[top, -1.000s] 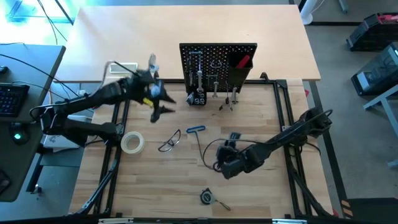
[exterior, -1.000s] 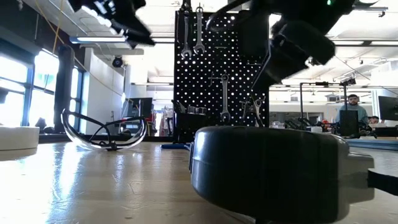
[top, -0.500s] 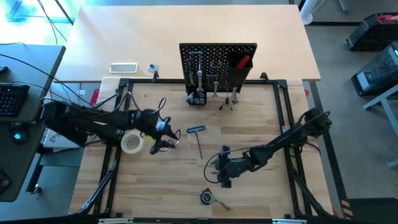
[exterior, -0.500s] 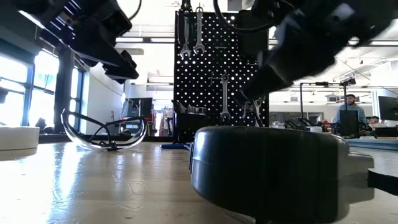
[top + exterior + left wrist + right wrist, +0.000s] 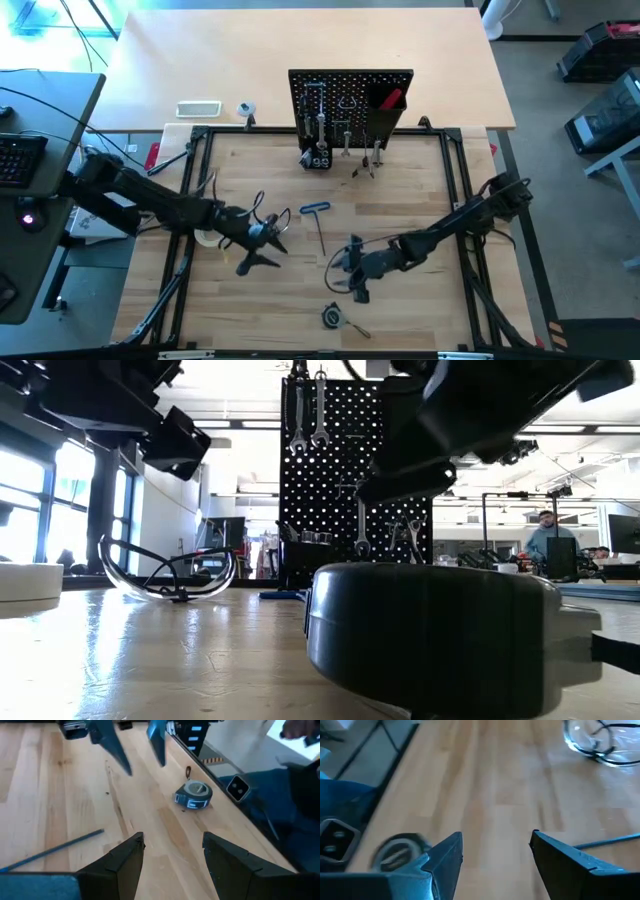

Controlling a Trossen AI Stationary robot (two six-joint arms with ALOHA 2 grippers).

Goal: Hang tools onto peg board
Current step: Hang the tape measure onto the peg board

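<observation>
The peg board (image 5: 350, 100) stands upright at the table's far middle, with silver wrenches (image 5: 308, 410) hanging on it and a red-handled tool (image 5: 390, 98) in its black bin. Clear glasses (image 5: 170, 575) and a blue-handled hex key (image 5: 318, 215) lie on the wood. The pale tape roll (image 5: 30, 580) is mostly hidden under my left arm in the high view. My left gripper (image 5: 262, 247) hovers open just near of the glasses. My right gripper (image 5: 353, 270) is open above the table's middle, fingers pointing left, nothing between them.
A dark round tape measure (image 5: 333, 317) lies near the front edge, between and in front of both grippers. A black frame (image 5: 190, 190) runs around the wooden work area. A white tray (image 5: 198, 108) sits beyond it, far left. There is bare wood between the grippers.
My left gripper has swung from high up beside the peg board's left side toward the near edge and down, ending low beside the glasses. My right gripper has sunk a little and tipped from pointing steeply down to a flatter slant.
</observation>
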